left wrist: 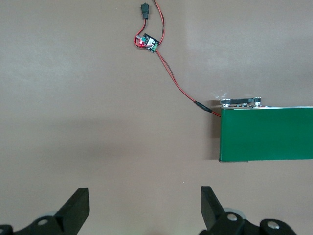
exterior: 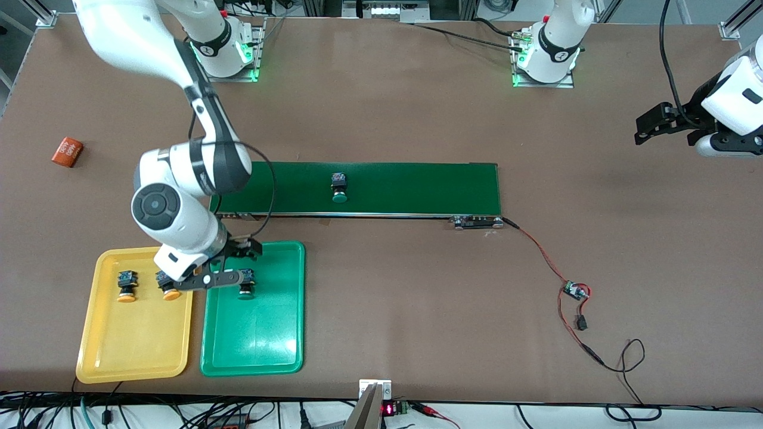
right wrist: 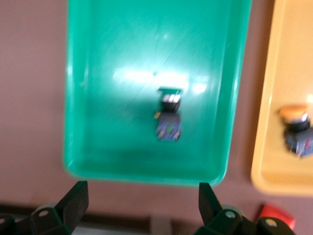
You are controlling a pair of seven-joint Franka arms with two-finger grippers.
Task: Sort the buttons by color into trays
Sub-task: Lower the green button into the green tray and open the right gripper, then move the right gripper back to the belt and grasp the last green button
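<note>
I had the belt (exterior: 381,188) running across the table's middle, with one green button (exterior: 339,186) lying on it, cap toward the camera. The two trays sat side by side nearer the camera at the right arm's end: the yellow tray (exterior: 101,351) held both orange-capped buttons (exterior: 126,285), (exterior: 167,286), and the green tray (exterior: 256,351) held one green button (right wrist: 169,117), lying on its side near the edge closest to the belt.

My right gripper (exterior: 235,262) hung over that tray edge, jaws apart and empty, well above the button. My left gripper (left wrist: 144,208) waited over bare table at the left arm's end, jaws spread wide, holding nothing.

The risk I saw was past: a finger lifting away could have clipped the button and knocked it out over the low rim. The last button also worried me. It lay tipped on a belt, so a pinch on the round cap could slip.
</note>
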